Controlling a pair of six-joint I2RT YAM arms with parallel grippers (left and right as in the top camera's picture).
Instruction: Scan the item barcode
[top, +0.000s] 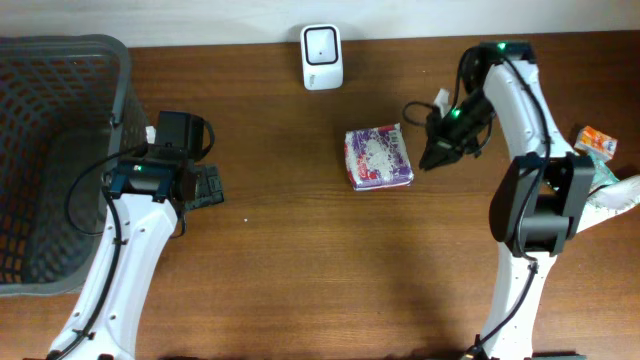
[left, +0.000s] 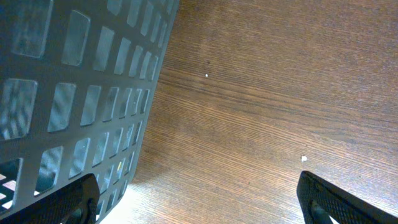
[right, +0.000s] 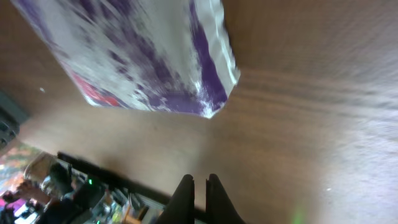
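- Two arms in the overhead view, one on each side of the frame, with the purple-and-white packet (top: 378, 157) lying flat on the table (top: 300, 260) just right of centre.
- Right arm comes up the right side, folds at the top, then angles back down-left. The right gripper (top: 432, 158) has its fingers pinched together on nothing, the tip just beside the packet's right edge and not touching it.
- Left arm runs up from the lower left. The left gripper (top: 205, 187) sits right beside the basket (top: 124, 95) wall with its fingers spread wide and only bare wood between them.
- Scanner (top: 322, 57) stands at the top edge, up-left of the packet, with open wood between them.
- Loads of free table across the bottom middle. An orange wrapper (top: 596, 140) sits at the far right edge.
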